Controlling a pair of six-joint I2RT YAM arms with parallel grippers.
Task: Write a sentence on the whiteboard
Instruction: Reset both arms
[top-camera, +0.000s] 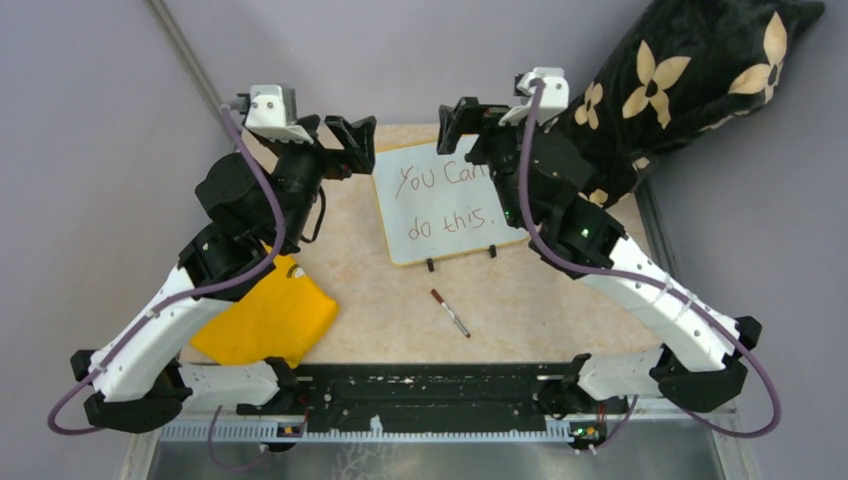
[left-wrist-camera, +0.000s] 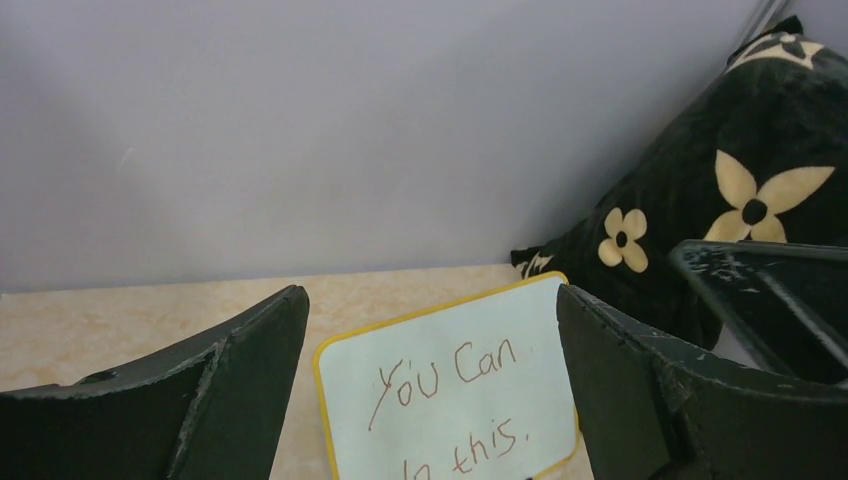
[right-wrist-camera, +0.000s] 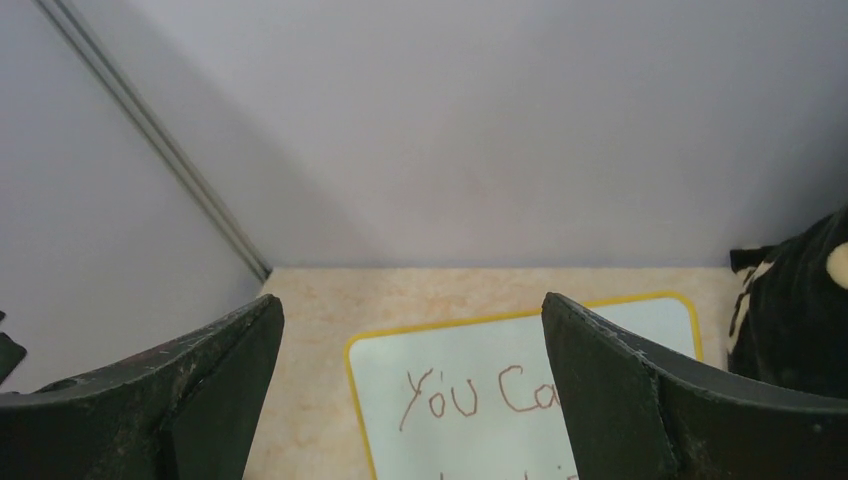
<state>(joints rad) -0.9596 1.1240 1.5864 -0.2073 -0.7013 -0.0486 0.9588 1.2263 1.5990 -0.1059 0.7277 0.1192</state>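
Whiteboard: yellow-framed and propped on two black feet on the tabletop, below the two hands. Each wrist view shows it ahead of and below that hand's own spread fingers.

Sentence: we read "You Can do this." in two lines, closing full stop included. The wrist views crop it.

Left hand: released, jaws wide, grasping nothing. The board's edge lies well below its fingertips; they do not touch.

Right hand: likewise released and empty, over the board's opposite upper corner.

Pen: lying loose on the tabletop, behind both hands toward the arm bases, well apart from either.

Yellow cloth: behind the left hand, under that arm.

Cushion: dark and flowered, to the outer side of the right hand.

Status: we judge the writing finished, since the words are complete and the pen is out of hand. Nothing appears left but drawing the arms back.
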